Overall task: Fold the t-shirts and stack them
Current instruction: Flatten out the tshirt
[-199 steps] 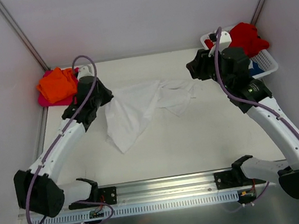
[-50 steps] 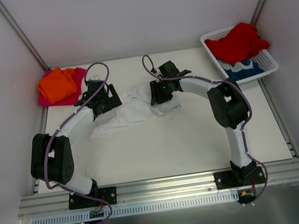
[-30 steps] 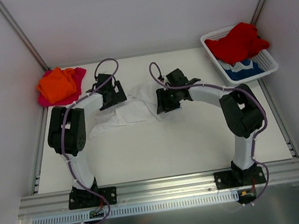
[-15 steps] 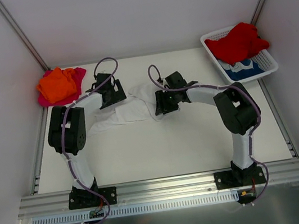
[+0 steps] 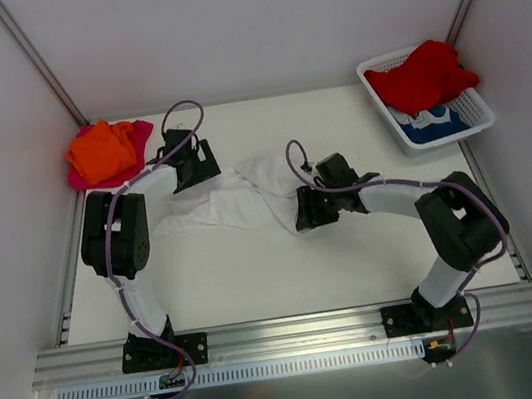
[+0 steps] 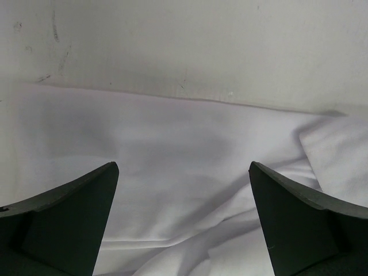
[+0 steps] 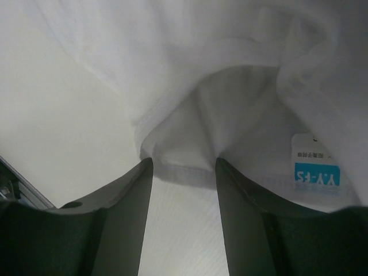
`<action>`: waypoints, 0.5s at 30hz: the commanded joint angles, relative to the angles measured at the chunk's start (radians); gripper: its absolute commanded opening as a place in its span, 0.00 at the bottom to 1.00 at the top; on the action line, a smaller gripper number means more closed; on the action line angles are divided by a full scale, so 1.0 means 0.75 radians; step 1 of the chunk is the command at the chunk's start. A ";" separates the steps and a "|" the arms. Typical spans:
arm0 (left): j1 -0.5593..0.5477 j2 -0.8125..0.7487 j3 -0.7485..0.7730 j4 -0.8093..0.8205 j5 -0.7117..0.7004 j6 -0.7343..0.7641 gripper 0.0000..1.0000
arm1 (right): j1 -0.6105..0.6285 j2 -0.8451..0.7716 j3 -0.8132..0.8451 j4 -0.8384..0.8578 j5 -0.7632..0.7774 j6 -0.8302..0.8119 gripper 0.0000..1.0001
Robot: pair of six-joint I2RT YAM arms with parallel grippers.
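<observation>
Orange t-shirt (image 5: pixel 102 150) sits atop a magenta-pink one (image 5: pixel 139 132) at the surface's (image 5: pixel 257 272) far left corner. Beside them the left hand (image 6: pixel 183 221) hovers spread wide over the crumpled white t-shirt (image 5: pixel 231 200) at center. The right hand (image 7: pixel 183 190) presses part-open on that shirt's hem, dragging it. Red t-shirt (image 5: pixel 423 73) fills the basket (image 5: pixel 471 116), far right.

Right claw (image 7: pixel 179 167) part-open on a hemmed fold of white t-shirt (image 7: pixel 190 75), blue-printed label (image 7: pixel 316 164) at four o'clock.
</observation>
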 commanded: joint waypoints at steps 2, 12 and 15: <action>0.020 -0.025 0.037 -0.004 0.016 0.020 0.99 | 0.011 -0.270 -0.215 -0.118 0.107 0.043 0.51; 0.030 0.123 0.086 0.036 0.063 -0.027 0.99 | 0.019 -0.512 -0.279 -0.278 0.189 0.023 0.52; 0.036 0.141 0.084 0.057 0.108 -0.051 0.98 | 0.026 -0.496 -0.268 -0.278 0.183 0.033 0.52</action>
